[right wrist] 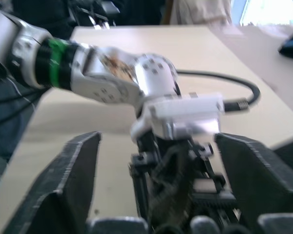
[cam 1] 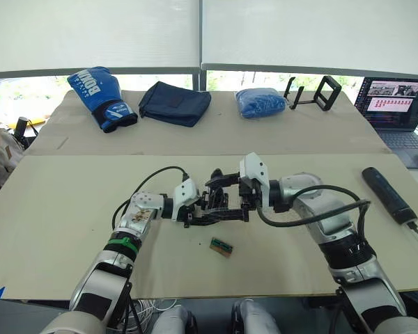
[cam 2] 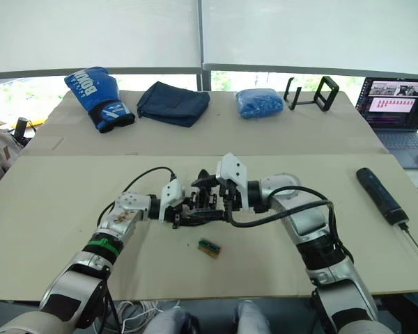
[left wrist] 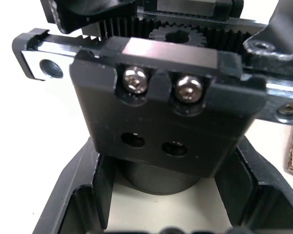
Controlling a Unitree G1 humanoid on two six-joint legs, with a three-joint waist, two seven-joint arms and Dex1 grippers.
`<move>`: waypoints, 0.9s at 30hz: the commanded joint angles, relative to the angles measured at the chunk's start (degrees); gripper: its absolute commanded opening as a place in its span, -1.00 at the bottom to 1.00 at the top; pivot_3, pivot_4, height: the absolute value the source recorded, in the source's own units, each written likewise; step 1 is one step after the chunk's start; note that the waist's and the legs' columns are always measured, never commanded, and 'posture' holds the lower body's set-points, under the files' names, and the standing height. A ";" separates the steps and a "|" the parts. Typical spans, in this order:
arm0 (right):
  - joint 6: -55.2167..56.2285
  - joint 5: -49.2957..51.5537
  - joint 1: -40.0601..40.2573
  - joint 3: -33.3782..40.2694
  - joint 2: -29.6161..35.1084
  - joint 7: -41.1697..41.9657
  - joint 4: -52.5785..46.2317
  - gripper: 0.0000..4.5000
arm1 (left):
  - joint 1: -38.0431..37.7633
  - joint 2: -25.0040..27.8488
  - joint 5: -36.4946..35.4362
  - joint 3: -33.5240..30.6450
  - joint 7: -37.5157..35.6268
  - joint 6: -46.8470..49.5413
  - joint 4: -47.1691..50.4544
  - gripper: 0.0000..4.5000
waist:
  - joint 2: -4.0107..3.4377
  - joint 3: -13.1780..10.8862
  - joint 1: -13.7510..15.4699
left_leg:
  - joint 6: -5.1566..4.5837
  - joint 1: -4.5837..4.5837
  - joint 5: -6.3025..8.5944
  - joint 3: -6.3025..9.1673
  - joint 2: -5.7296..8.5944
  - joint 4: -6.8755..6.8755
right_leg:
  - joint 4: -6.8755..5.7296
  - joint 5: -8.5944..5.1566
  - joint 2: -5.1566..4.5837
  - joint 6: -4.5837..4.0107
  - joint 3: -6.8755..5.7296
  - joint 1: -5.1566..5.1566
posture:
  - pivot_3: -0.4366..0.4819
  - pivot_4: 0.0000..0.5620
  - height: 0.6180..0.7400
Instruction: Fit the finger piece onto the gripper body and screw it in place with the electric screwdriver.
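Tools: left tool (cam 1: 195, 212) seemingly clamps gripper body (cam 1: 219, 205); right tool (cam 1: 245, 203) wide around it.

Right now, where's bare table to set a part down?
Free: the beige tabletop on the left arm's side, and the strip between the right arm and the long matte-black electric screwdriver. Crowded: centre, where both grippers meet at the small black gripper body, with a small green-and-brown block just in front.

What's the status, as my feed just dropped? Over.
Left gripper closed on gripper body, right gripper open around it. Electric screwdriver lies untouched, robot's right. Small green block nearby, not blocking.
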State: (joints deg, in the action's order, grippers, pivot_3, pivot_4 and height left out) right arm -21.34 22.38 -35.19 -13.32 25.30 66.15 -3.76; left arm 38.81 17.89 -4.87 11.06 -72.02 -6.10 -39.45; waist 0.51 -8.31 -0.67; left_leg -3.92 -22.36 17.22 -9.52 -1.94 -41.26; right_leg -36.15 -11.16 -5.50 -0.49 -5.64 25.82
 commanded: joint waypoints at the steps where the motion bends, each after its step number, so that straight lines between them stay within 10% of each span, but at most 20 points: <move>1: 2.43 3.96 0.30 3.23 -0.48 1.82 -3.06 0.98 | -0.69 0.13 -0.07 0.52 -0.88 0.34 -0.20 0.03 | 0.00 0.00 -0.04 | 0.00 0.00 0.00 0.00 0.00 0.00 | 0.00 0.00 -0.01 0.00 0.00 0.00 | -0.05 -0.47 1.00; 8: 9.40 5.33 -0.32 7.84 -3.48 0.08 -2.87 0.98 | -0.59 -0.46 -0.98 -0.59 0.33 1.60 -0.20 0.03 | 0.00 0.00 0.03 | 0.00 0.02 0.00 0.00 0.00 0.00 | -0.02 0.00 0.00 0.00 0.00 0.00 | -0.05 -0.47 1.00; 13: 9.49 6.97 -1.08 11.95 -1.23 -0.51 -4.47 1.00 | -0.72 0.39 -1.53 -1.44 0.70 1.44 0.60 0.99 | 0.00 0.00 0.01 | 0.00 0.01 0.00 0.00 0.01 0.00 | -0.02 0.00 -0.01 0.00 0.01 0.00 | -0.05 -0.47 1.00; 27: 1.43 15.46 22.56 37.68 13.29 -11.93 -20.04 1.00 | -15.73 15.25 -14.00 -12.60 -4.54 4.94 19.91 0.99 | 0.04 -0.02 -0.04 | 0.04 0.09 -0.01 0.00 -0.03 0.31 | 0.00 0.00 -0.26 -0.02 0.07 0.12 | -0.05 -0.47 1.00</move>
State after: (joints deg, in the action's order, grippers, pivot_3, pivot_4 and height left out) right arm -19.30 35.42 -13.70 19.04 37.87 56.69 -21.00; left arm 23.15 31.83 -15.25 0.97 -75.76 -2.63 -25.29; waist 0.54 -8.33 -0.71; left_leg -3.88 -22.31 17.21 -9.50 -1.97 -40.96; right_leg -36.15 -11.16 -5.89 -0.50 -5.60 25.95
